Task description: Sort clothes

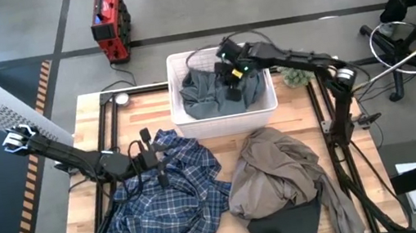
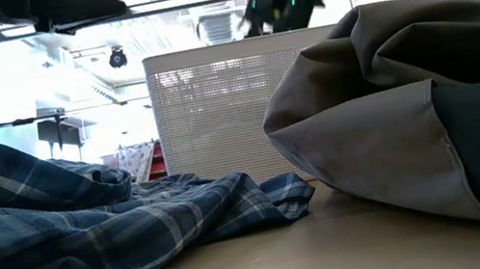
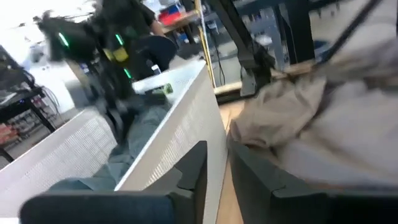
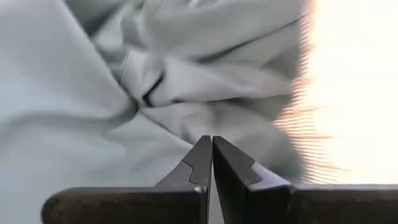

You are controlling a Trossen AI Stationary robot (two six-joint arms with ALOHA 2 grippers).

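A grey-blue shirt [image 1: 208, 91] lies crumpled inside the white bin [image 1: 182, 122] at the table's far side. My right gripper [image 4: 211, 142] is shut and hovers over that shirt with the shirt's cloth pinched between its fingers; the low view shows it [image 2: 282, 5] above the bin's rim. A blue-white plaid shirt [image 1: 170, 196] lies spread on the table's left half. My left gripper [image 3: 216, 167] hangs level above it, pointing at the bin, its fingers a narrow gap apart and empty. A taupe garment [image 1: 274, 173] is heaped on the right half. A dark tee [image 1: 286, 225] lies at the near edge.
The bin's perforated wall [image 2: 216, 109] stands between the two heaps. A small grey-green bundle [image 1: 295, 77] sits to the right of the bin. Bare wood [image 1: 228, 142] shows between the plaid shirt and the taupe heap. A red device [image 1: 110, 24] stands on the floor beyond.
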